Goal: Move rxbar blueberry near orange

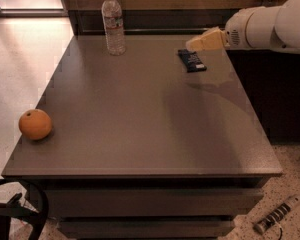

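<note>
The rxbar blueberry (192, 60) is a flat dark navy bar lying on the grey table (140, 119) at the far right. The orange (35, 124) sits at the table's near left edge, far from the bar. My gripper (192, 45) reaches in from the right on a white arm and hovers well above the table near the bar, not holding it.
A clear plastic water bottle (113, 24) stands upright at the back of the table, left of the bar. A power strip (277, 215) lies on the floor at the lower right. A black frame (15, 209) shows at the lower left.
</note>
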Action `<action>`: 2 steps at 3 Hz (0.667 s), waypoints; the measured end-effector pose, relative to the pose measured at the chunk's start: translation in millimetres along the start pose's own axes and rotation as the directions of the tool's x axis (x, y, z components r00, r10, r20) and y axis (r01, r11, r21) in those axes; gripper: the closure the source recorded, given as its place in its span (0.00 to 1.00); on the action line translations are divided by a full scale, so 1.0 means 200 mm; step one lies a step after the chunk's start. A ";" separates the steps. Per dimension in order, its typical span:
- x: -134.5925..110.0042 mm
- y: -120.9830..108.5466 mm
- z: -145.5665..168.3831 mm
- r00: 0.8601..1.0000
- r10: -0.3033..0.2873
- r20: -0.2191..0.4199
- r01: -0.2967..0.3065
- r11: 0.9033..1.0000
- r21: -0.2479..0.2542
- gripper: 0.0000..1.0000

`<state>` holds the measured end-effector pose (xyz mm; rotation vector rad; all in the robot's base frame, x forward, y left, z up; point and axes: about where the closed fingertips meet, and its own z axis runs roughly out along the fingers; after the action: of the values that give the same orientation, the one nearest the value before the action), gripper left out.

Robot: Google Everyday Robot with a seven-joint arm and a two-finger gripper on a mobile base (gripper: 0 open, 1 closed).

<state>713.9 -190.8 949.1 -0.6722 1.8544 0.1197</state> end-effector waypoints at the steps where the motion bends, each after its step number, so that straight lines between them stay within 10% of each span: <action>1: 0.08 -0.04 0.16 0.998 0.055 -0.027 -0.055 0.998 -0.015 0.00; 2: 0.18 -0.07 0.29 0.991 0.123 -0.055 -0.124 0.992 -0.025 0.00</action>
<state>759.5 -193.6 897.1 -0.5846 1.9488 0.2105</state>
